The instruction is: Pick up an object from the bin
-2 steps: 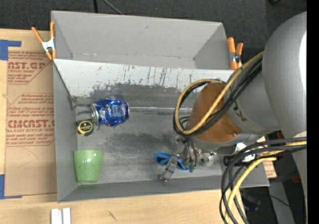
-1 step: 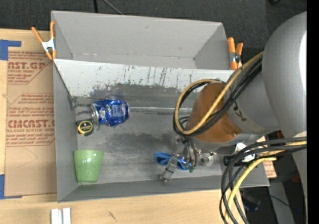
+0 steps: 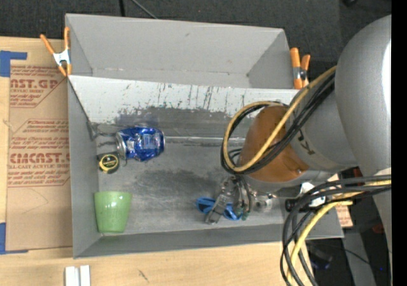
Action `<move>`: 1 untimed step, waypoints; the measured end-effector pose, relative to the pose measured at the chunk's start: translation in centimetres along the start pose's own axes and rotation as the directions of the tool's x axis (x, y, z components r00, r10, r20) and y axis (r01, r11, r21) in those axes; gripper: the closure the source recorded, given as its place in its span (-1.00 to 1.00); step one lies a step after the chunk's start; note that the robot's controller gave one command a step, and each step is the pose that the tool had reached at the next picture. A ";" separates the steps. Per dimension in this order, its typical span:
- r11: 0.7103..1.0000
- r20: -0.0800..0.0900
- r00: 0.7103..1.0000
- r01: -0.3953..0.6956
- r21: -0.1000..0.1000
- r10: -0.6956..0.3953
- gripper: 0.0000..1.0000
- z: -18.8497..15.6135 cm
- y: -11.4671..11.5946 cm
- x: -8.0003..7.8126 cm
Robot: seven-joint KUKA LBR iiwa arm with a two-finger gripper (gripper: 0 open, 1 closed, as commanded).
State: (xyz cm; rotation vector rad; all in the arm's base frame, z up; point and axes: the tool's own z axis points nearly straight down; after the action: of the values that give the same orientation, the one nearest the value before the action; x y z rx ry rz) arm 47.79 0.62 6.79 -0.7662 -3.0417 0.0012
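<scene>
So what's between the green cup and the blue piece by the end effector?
Nothing: from green cup to blue piece, the camera view shows bare bin floor.

The grey metal bin [image 3: 172, 183] carries a crushed blue can [image 3: 141, 143] centre-left, a small yellow-black disc [image 3: 109, 163] just beside it, a green plastic cup [image 3: 112, 211] lower-left, and a small blue piece [image 3: 206, 204] lower-centre.

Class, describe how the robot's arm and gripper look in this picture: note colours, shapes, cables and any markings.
The arm is thick, rounded and pale silver-grey, with dark lettering near its lower end that is too cut off to read. An orange-brown cover wraps its wrist. Yellow and black cables loop around the cover and trail off to the right. The gripper is small, metallic and grey.
</scene>
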 end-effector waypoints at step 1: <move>1.000 0.007 1.000 0.001 -0.004 -0.001 1.00 -5.4 0.1 0.0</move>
State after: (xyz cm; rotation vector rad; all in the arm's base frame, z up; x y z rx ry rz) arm 47.89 0.65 12.19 -0.7669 -3.0500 -0.0019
